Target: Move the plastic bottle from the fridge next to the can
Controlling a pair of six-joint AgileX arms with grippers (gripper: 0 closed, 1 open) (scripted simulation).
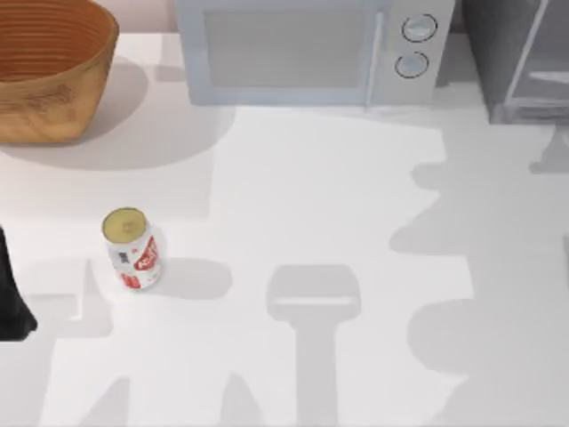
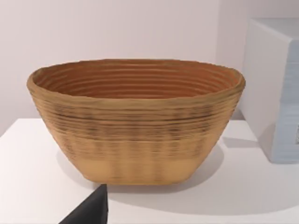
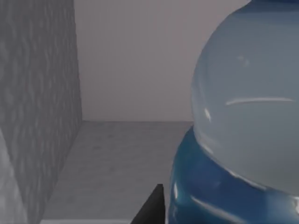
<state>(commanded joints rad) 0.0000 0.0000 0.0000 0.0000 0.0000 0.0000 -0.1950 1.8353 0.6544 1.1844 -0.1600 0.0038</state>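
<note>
You'll find the plastic bottle [image 3: 243, 121] inside the grey fridge [image 3: 42, 107], close beside your right gripper's one visible dark fingertip [image 3: 152, 210], though you cannot tell whether the fingers grasp it.

Woven wicker basket [image 1: 49, 76] at the far left corner of the white bench [image 1: 293, 196], ribbed inside, upright, open side up, seen side-on from the left wrist [image 2: 135, 135]. White microwave [image 1: 316, 49] along the back edge, well right of the basket, door shut, two round knobs [image 1: 416, 44] stacked at its right end
</note>
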